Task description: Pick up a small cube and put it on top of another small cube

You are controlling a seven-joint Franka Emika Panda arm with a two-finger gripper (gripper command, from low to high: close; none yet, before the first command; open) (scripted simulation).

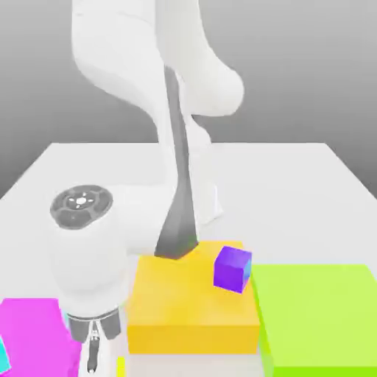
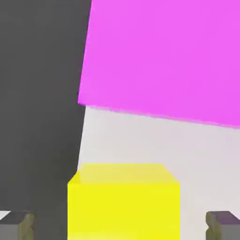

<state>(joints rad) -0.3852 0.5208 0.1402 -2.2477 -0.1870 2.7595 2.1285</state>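
At the exterior view's far left, about 8 o'clock from the picture's centre, a magenta block (image 1: 33, 335) lies flat on the white bench (image 1: 294, 191). Just to its right the claw (image 1: 93, 353) hangs low over the bench's near edge, with a sliver of the yellow cube (image 1: 121, 366) beside it at roughly 6 o'clock.

In the hand view the claw's fingertips (image 2: 16, 224) stand apart, 1 on each side of the yellow cube (image 2: 123, 201), with clear gaps between each tip and the cube's faces, so nothing is clamped yet. The magenta block (image 2: 164, 56) sits beyond the cube at 12 o'clock, with bare bench between them.

The cube looks rigid, small and probably light, with smooth, flat faces that may be a little slippery. The best hold is likely square across 2 opposite side faces, near mid-height, so it does not twist when raised.

Moving right in the exterior view, a broad orange block (image 1: 184, 302) fills the middle, and the purple cube (image 1: 233, 269) sits at about 5 o'clock from centre, at that block's far right corner, slightly turned. Whether it rests on the block or just behind it I cannot tell. A big green block (image 1: 324, 309) lies further right.

The yellow cube sits close to the bench's near edge, so a straight lift seems safest. The carry should clear the orange block and the arm's own links.
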